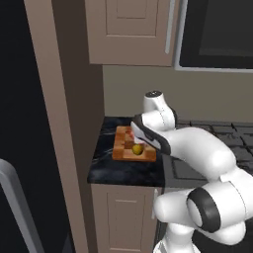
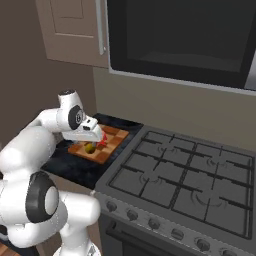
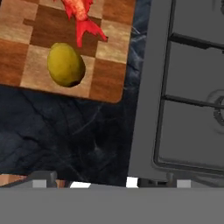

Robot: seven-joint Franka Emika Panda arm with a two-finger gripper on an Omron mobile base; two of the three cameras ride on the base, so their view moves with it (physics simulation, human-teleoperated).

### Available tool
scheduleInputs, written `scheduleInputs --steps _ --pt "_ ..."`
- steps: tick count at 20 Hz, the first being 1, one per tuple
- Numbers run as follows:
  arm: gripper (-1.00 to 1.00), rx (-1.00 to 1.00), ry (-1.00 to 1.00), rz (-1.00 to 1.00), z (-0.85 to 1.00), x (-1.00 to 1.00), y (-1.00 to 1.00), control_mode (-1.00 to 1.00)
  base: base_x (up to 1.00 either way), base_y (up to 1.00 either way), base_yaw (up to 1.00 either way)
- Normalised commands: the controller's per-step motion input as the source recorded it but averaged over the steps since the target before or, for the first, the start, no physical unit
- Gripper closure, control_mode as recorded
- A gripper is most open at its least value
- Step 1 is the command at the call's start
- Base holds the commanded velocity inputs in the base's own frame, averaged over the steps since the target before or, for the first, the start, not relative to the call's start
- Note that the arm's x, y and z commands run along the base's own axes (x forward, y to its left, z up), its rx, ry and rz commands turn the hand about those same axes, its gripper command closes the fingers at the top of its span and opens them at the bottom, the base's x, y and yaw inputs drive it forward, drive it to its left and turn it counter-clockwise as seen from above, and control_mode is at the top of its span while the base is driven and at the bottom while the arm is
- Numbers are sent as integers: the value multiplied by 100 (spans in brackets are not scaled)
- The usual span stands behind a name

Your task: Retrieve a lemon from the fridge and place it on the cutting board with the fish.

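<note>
Lemon (image 3: 65,64) on cutting board (image 3: 109,74), fish (image 3: 83,19) at 12 o'clock | stove (image 2: 185,175) flanks dark marbled desk (image 3: 65,135) | end effector (image 1: 143,132) spread, empty, above board

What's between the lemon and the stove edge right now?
In the hand view, the lemon sits on the cutting board. Past it come bare board, then a strip of dark marbled counter, then the stove. Nothing else lies between.
</note>
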Motion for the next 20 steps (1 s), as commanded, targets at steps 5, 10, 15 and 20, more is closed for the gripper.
scheduleInputs --steps 5,10,15,20 --pt "-100 1 1 -7 0 -81 -60 -100 0 0 0" --pt "-100 0 1 -2 26 -62 -47 -100 0 0 0" --pt "-100 2 0 0 23 -61 -3 -100 0 0 0" --pt "-100 12 -6 2 1 -58 29 -100 0 0 0"
